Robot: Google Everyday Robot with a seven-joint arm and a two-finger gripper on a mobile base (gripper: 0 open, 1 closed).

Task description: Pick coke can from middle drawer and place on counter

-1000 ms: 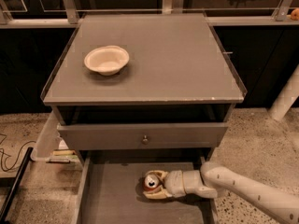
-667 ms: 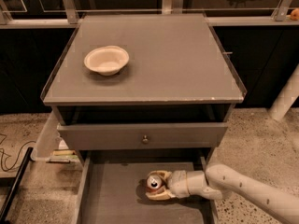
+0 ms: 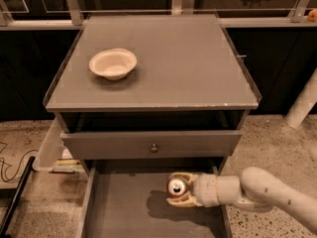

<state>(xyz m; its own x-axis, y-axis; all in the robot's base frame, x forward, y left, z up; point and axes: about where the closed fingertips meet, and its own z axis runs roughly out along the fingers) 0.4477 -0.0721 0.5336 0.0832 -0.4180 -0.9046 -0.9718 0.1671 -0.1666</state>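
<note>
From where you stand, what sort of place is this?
Probably a robot test area: grey counter with a white bowl, speckled floor, the gripper shut on the coke can over the middle drawer.

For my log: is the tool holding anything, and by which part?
The tool grips the can by its sides, over the drawer.

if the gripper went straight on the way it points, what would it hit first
The gripper, jaws closed on the can, points left over the drawer. Its path looks free up to the drawer's left wall, which it may clear if high enough; depth is unclear.
</note>
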